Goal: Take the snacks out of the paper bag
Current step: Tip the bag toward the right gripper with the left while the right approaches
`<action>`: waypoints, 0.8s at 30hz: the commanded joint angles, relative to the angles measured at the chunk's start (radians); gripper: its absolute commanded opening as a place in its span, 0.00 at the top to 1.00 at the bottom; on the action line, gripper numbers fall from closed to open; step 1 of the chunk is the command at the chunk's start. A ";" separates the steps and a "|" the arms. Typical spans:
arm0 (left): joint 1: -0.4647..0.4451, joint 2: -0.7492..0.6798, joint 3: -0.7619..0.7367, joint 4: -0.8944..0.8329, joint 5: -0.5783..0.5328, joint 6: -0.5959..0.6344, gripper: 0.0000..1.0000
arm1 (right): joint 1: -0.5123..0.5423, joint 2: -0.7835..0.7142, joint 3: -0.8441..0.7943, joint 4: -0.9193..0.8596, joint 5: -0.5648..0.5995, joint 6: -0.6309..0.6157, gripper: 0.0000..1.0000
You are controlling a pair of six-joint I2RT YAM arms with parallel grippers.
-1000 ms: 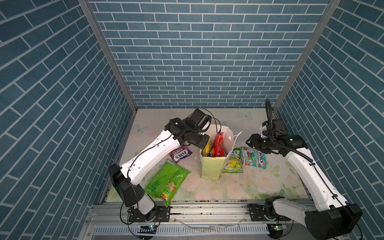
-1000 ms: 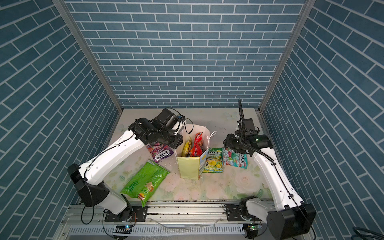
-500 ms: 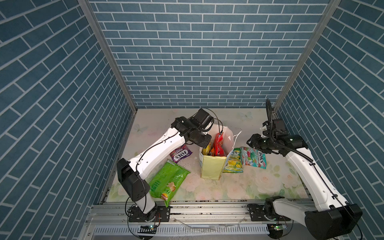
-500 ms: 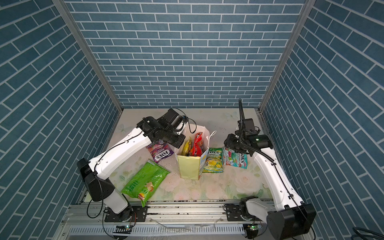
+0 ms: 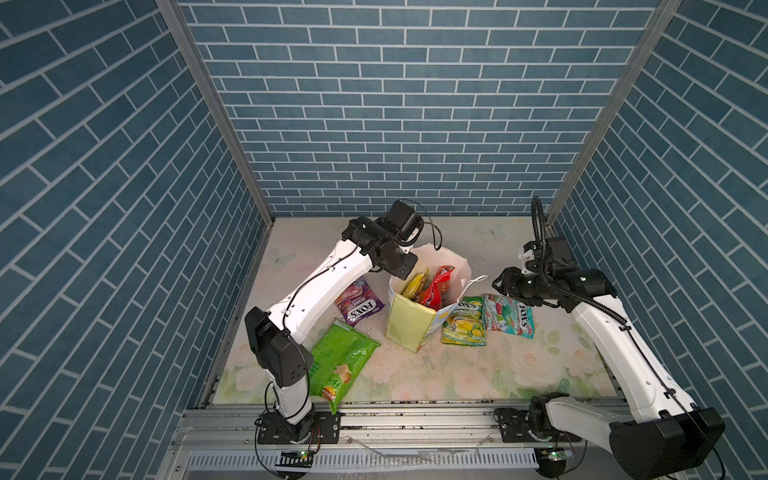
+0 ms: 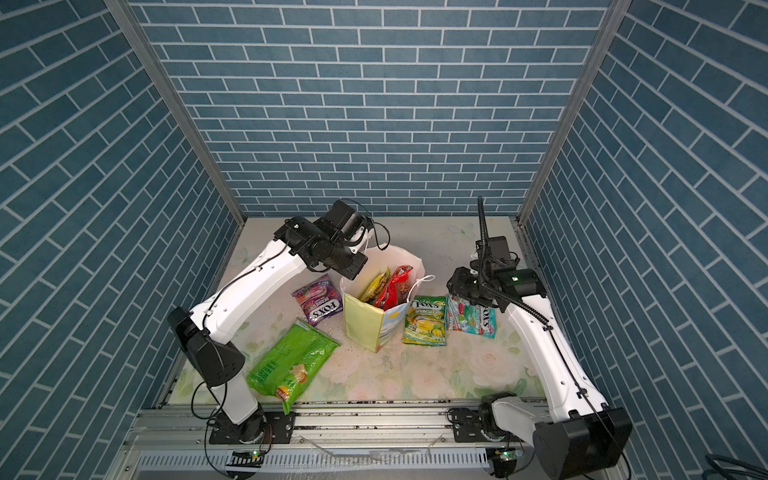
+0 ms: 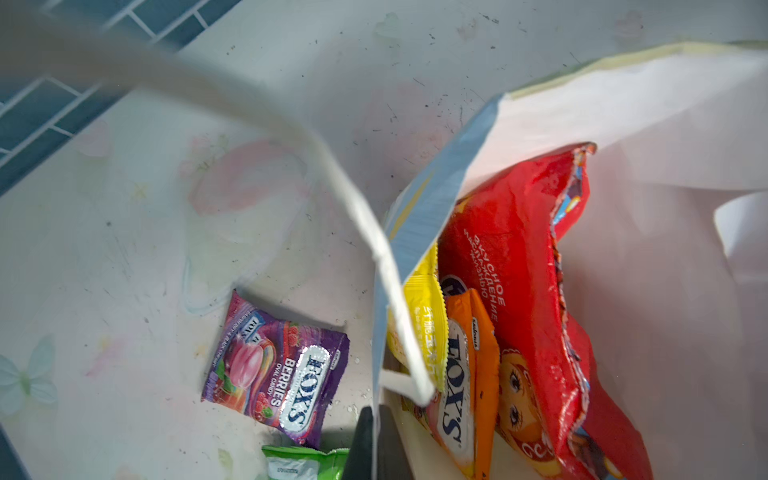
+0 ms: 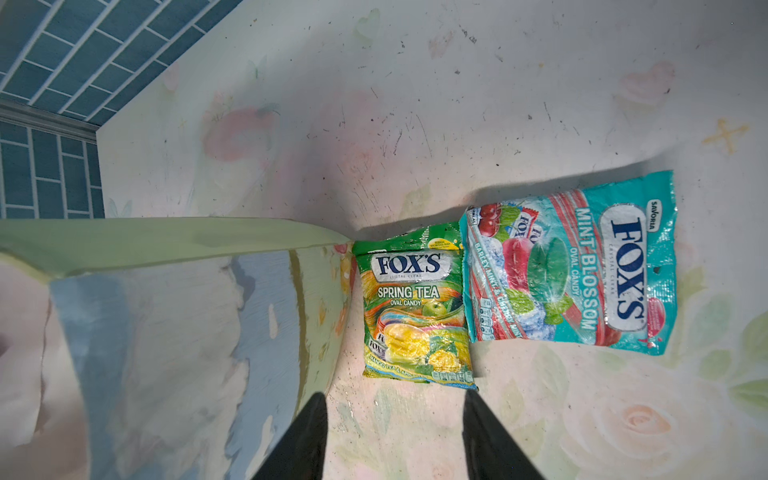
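Floral table, blue brick walls: bag upright mid-table, some snacks out.
Left gripper is pinched tight on the bag's rim; red pack, orange pack and yellow pack stand inside. Right gripper hangs empty, jaws apart, near the Spring Tea pack. Mint pack, purple pack and chips lie on the table.

Red pack, purple pack: glossy crinkled plastic; bag: matt paper; bench: matt, scuffed; rail: bare metal.
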 commanded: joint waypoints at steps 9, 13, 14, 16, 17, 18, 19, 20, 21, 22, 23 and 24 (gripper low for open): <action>0.022 0.183 0.377 -0.091 -0.096 0.161 1.00 | -0.004 0.024 0.056 0.047 -0.003 -0.030 0.48; 0.021 0.192 0.399 -0.103 -0.110 0.168 1.00 | -0.004 0.011 0.058 0.081 -0.003 -0.018 0.48; 0.019 0.184 0.391 -0.103 -0.109 0.167 1.00 | -0.004 -0.001 0.053 0.095 -0.003 -0.009 0.48; 0.008 0.156 0.358 -0.094 -0.109 0.160 1.00 | -0.004 -0.025 0.039 0.124 -0.003 0.005 0.48; -0.005 0.134 0.332 -0.084 -0.120 0.161 1.00 | -0.004 -0.041 0.031 0.136 -0.002 0.016 0.49; -0.024 0.112 0.302 -0.067 -0.134 0.162 1.00 | -0.004 -0.054 0.024 0.145 0.001 0.022 0.49; -0.039 0.093 0.277 -0.053 -0.141 0.161 1.00 | -0.004 -0.065 0.021 0.150 0.001 0.028 0.50; -0.056 0.073 0.252 -0.039 -0.143 0.155 1.00 | -0.004 -0.073 0.019 0.151 -0.005 0.036 0.50; -0.073 0.057 0.231 -0.028 -0.142 0.147 1.00 | -0.003 -0.079 0.020 0.151 -0.014 0.043 0.50; -0.087 0.045 0.214 -0.019 -0.142 0.138 1.00 | -0.003 -0.084 0.020 0.151 -0.024 0.050 0.50; -0.101 0.035 0.200 -0.013 -0.141 0.130 1.00 | -0.001 -0.087 0.023 0.151 -0.041 0.059 0.51; -0.115 0.024 0.186 -0.005 -0.142 0.120 1.00 | 0.001 -0.093 0.026 0.152 -0.059 0.068 0.51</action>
